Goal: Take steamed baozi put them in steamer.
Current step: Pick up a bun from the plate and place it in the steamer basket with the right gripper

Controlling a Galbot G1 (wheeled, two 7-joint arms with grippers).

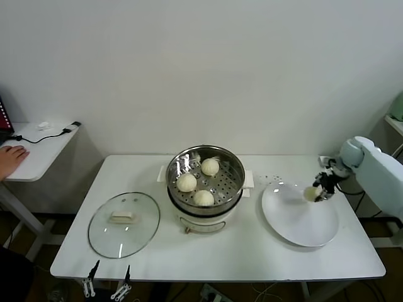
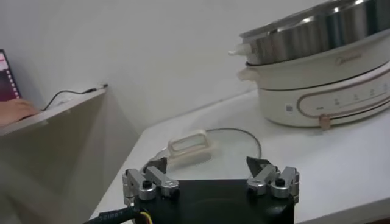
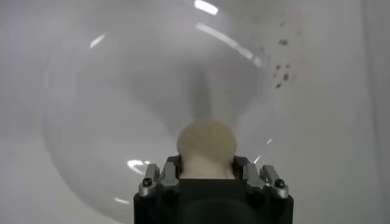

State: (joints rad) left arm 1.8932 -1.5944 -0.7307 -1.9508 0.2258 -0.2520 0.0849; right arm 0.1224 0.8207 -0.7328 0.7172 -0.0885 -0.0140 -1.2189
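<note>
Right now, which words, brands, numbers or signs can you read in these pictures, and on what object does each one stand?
None can be read with certainty.
White electric cooker base under the shiny steel steamer basket: a small grey brand mark near its upper edge, too blurred to read.
Same base: a row of small marks along its rose-gold control strip, too small to read.

- My right arm (image 1: 378, 168) wears a smooth pale blue-white shell with a rounded joint cap at its wrist end
- My right gripper (image 3: 207, 173) has a black body and silver-grey finger blocks, each with a dark screw head
- My left gripper (image 2: 211, 178) looks the same: black base, metallic finger blocks, and a yellow-and-black cable at its seven o'clock corner
</note>
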